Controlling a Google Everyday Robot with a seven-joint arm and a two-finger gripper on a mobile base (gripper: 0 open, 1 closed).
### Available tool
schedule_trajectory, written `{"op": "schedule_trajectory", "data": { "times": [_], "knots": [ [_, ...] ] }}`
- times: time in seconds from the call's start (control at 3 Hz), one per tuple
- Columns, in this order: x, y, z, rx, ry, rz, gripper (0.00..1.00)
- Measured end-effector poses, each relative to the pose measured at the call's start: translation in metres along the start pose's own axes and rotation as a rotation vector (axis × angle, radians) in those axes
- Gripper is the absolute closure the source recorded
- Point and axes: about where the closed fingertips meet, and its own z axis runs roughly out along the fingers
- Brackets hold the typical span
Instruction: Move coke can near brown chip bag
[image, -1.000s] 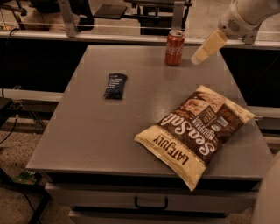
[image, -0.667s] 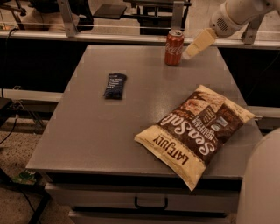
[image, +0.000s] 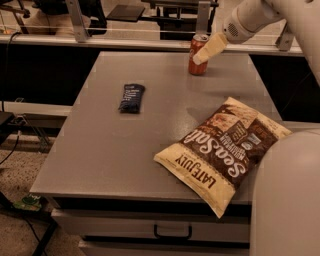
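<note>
The small red cylindrical coke can (image: 197, 64) stood at the grey table (image: 115, 150)'s 12 o'clock edge, well apart from the flat brown chip bag (image: 225, 150) at 5 o'clock, as the cream gripper (image: 209, 49), grip state impossible to tell, reached its 2 o'clock side, a pickup seemingly next.

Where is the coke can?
Camera view: the coke can stands near the far edge of the table, right of centre, beyond the brown chip bag, with the gripper at its top.
</note>
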Motion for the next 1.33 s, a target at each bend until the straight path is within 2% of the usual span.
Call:
{"op": "schedule_trajectory", "data": {
  "times": [0.67, 1.0, 1.33],
  "knots": [
    [-0.011, 0.004, 0.039, -0.020, 0.014, 0.018, 0.00],
    [-0.015, -0.002, 0.047, -0.017, 0.011, 0.028, 0.00],
    [-0.019, -0.006, 0.049, -0.019, -0.003, 0.039, 0.15]
  ]
}}
